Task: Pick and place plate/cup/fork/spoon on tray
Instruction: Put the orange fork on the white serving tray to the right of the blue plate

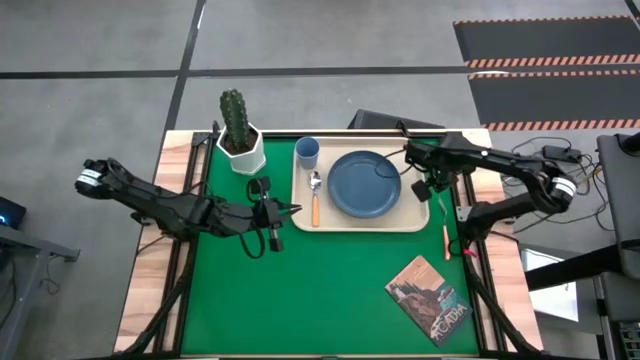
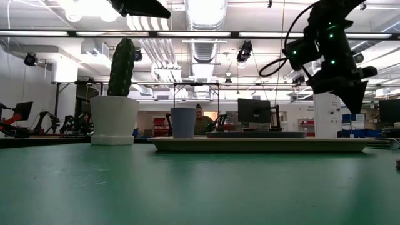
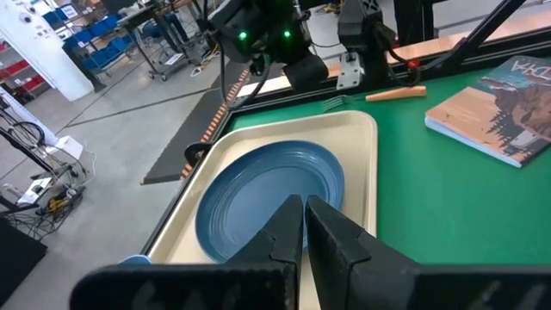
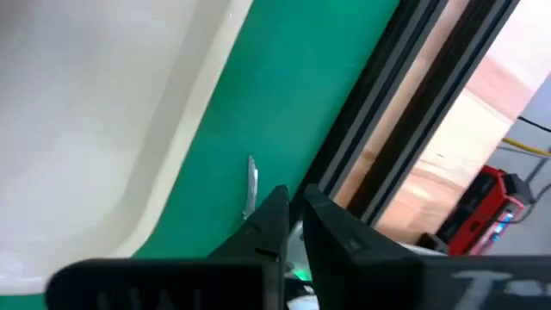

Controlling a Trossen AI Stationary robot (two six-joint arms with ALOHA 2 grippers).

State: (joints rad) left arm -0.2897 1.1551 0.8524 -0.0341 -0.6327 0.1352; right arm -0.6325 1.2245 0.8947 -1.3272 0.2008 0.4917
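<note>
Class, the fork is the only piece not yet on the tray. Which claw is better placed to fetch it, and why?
The right claw. It hovers by the tray's right edge, near the fork on the mat's right border. The left claw sits across the tray, beside the spoon.

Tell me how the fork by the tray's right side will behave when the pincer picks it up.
The fork lies flat on the green mat beside the tray, so it probably offers little to grip. Slim, with metal tines, it likely stays stiff and light. Gripped off-centre, it may pivot or slip.
</note>
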